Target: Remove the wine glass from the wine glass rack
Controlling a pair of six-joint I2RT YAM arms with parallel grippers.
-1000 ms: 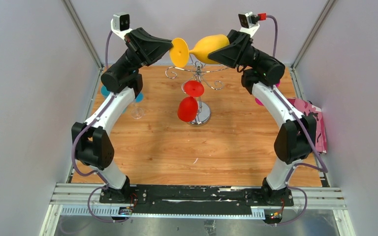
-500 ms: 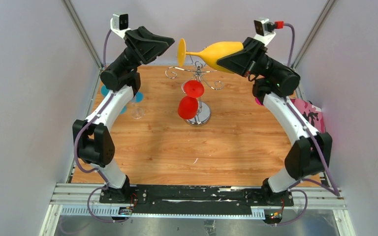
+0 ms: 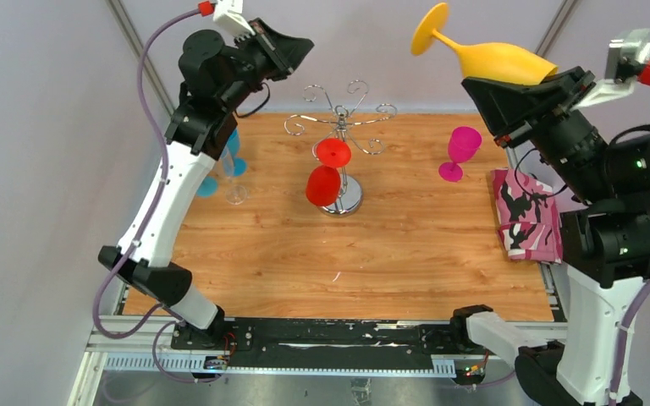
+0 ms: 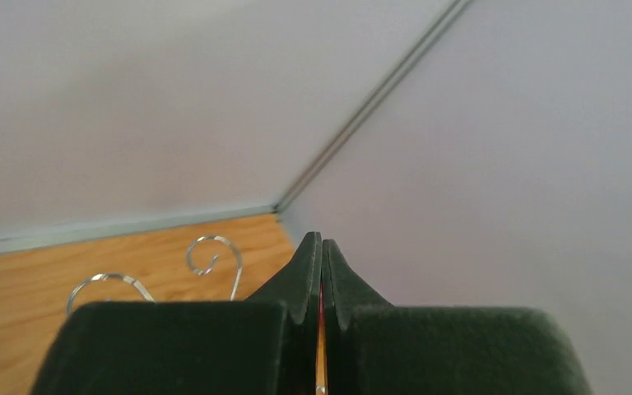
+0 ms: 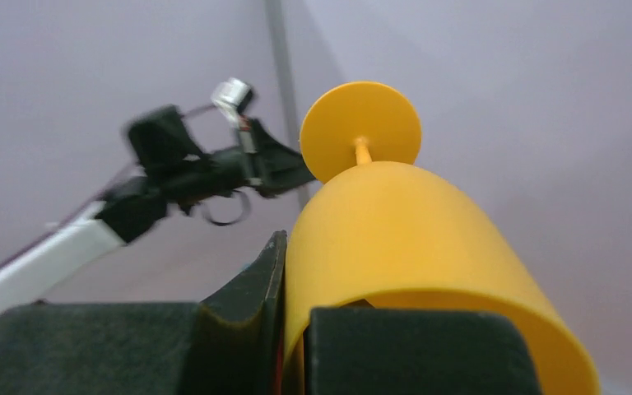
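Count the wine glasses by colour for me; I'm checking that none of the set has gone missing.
yellow wine glass: 1
red wine glass: 1
magenta wine glass: 1
blue wine glass: 2 (partly hidden behind the left arm)
clear wine glass: 1
Total: 6

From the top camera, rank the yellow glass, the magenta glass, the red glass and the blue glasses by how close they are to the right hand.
1. Yellow glass, held in the right hand itself.
2. Magenta glass, standing at the right.
3. Red glass, on the rack, centre.
4. Blue glasses, far left.
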